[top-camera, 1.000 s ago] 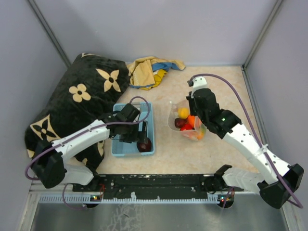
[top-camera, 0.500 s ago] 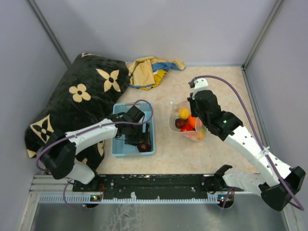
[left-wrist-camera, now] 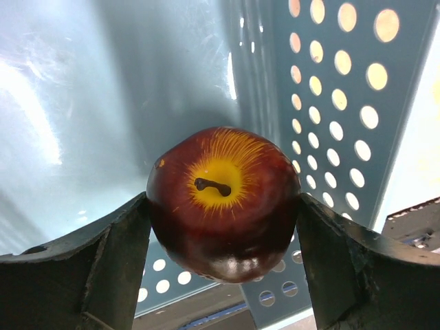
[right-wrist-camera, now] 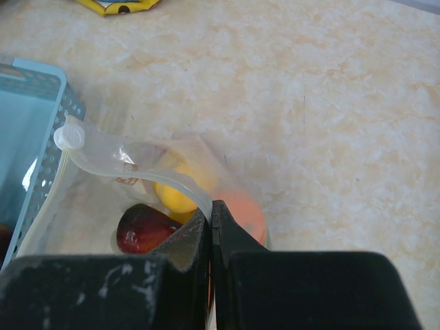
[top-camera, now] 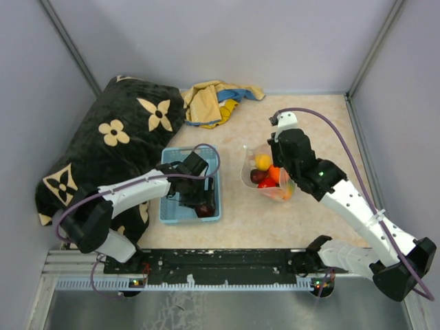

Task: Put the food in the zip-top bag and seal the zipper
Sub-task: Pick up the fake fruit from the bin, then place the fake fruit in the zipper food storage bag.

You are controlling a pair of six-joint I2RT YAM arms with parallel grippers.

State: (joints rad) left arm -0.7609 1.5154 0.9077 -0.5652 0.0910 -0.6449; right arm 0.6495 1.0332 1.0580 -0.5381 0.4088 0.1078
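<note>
Clamping a glossy dark-maroon toy apple (left-wrist-camera: 221, 185) in the light-blue perforated plastic basket (left-wrist-camera: 330, 103) is the left end effector (left-wrist-camera: 221, 223); the right end effector (right-wrist-camera: 212, 223) pinches the clear crinkly bag (right-wrist-camera: 82, 206) by its whitish rim strip (right-wrist-camera: 148, 165).

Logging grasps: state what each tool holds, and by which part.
Left tool: the dark maroon apple, pinched across its sides, inside the blue basket. Right tool: the zip-top bag, by its zipper rim.

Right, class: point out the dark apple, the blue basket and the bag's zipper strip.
dark apple (left-wrist-camera: 218, 185), left wrist view, yellow stem end.
blue basket (left-wrist-camera: 344, 137), left wrist view, perforated wall.
zipper strip (right-wrist-camera: 172, 180), right wrist view, curved middle.
</note>
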